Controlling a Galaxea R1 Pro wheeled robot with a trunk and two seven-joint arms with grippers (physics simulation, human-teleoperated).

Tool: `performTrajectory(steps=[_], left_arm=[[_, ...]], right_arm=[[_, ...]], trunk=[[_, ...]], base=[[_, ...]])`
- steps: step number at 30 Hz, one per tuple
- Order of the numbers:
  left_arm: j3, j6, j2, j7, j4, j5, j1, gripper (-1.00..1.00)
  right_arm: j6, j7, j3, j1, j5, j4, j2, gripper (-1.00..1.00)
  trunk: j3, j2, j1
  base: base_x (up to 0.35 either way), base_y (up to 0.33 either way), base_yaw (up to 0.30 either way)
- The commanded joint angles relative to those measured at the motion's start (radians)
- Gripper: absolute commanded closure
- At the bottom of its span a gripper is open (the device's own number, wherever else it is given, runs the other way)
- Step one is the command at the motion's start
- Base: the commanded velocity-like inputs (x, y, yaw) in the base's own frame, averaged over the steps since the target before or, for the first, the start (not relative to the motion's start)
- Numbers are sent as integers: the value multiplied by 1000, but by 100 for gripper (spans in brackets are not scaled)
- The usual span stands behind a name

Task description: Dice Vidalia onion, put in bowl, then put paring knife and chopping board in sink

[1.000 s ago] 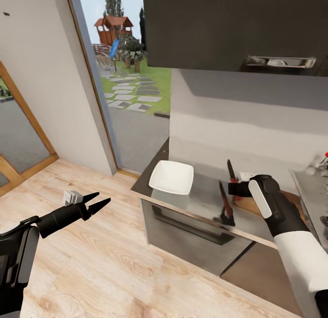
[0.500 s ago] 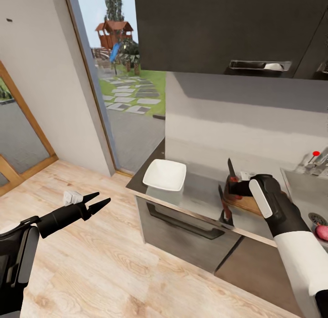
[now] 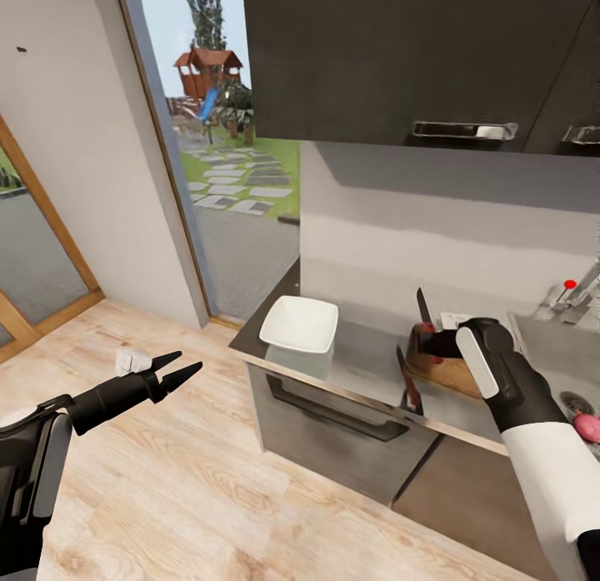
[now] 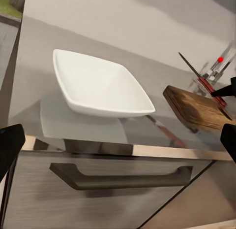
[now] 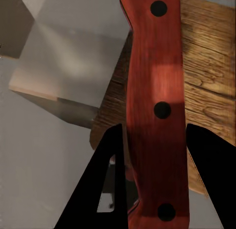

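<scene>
My right gripper (image 3: 430, 342) is shut on the paring knife's red-orange handle (image 5: 157, 111), with one black finger (image 5: 110, 179) on each side of it. The grey blade (image 3: 422, 307) points up, just above the near end of the dark wood chopping board (image 3: 443, 369). The white squarish bowl (image 3: 299, 323) sits on the grey countertop (image 3: 367, 356), left of the board. At the far right is the steel sink (image 3: 573, 398), with a pinkish round onion (image 3: 588, 426) in it. My left gripper (image 3: 180, 371) hangs open over the wood floor, well left of the counter.
Dark upper cabinets (image 3: 400, 56) hang over the counter. A drawer with a bar handle (image 4: 118, 177) sits under the bowl. The chrome tap with a red dot (image 3: 572, 287) stands behind the sink. A glass door (image 3: 225, 172) to the garden is on the left.
The view has shifted right along the counter, bringing the sink basin and the onion into sight. My right gripper, still holding the knife, now stands over the board's end.
</scene>
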Motion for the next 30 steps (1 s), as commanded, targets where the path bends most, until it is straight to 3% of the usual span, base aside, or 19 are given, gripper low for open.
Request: performTrajectory(steps=[1,7,11,20,30], left_arm=[[1,8,0,-2,0,4,-1,-100],[1,8,0,-2,0,4,-1,-100],[1,8,0,-2,0,4,-1,-100],[1,8,0,-2,0,4,-1,-100],[1,8,0,-2,0,4,-1,-100]], right_arm=[[3,-10,3,-1,-10,-9,-1,100],[3,-10,-1,-1,-10,-27,-1,100],[3,-10,-46,-1,-10,-29,-1,100],[3,-10,-91,-1,-10,-29,-1,100],[3,-10,-103,-1,-12,-29,-1,100]], trunk=[[0,-2,1],[9,-2,1],[16,-2,1],[30,-2,1],[44,-2,1]], base=[[0,0,-21],[0,0,-6],[0,0,0],[0,0,0],[0,-7,-59]])
